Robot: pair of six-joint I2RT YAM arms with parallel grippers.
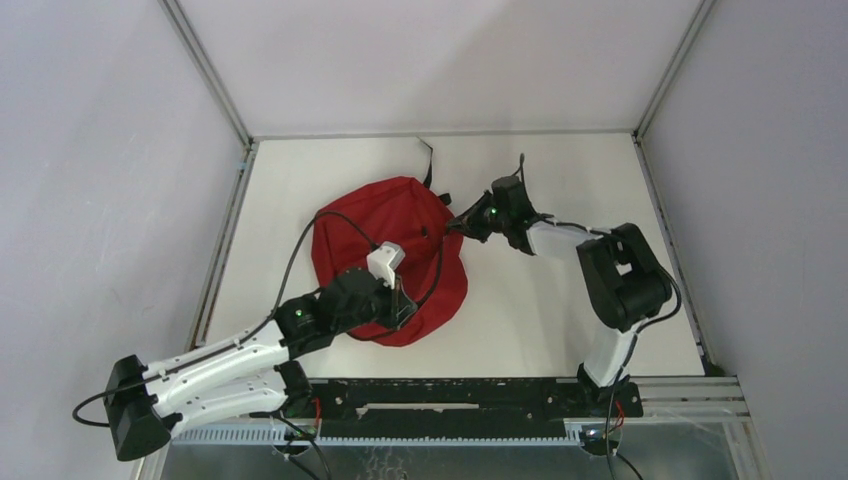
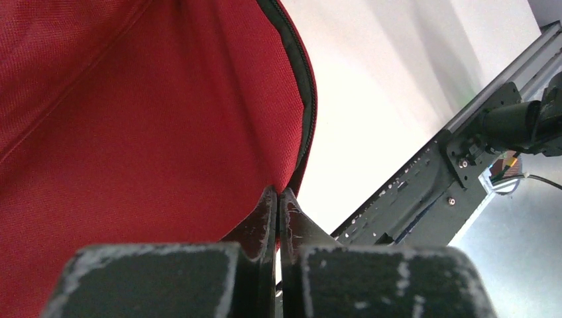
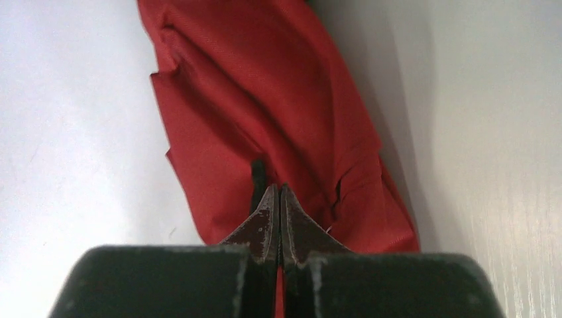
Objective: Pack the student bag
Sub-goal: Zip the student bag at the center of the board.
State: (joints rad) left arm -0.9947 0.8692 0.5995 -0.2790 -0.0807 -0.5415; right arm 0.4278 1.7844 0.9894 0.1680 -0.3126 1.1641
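Worktop (image 1: 560, 320): 1, white.
Bag (image 1: 385, 225): 1, red, mid-worktop, nearer the left edge than the right.
Arms: 2, left arm (image 1: 215, 365) and right arm (image 1: 620, 280), both based at the near edge.
Grippers: 2, one per arm: left gripper (image 1: 404, 304), right gripper (image 1: 453, 228).
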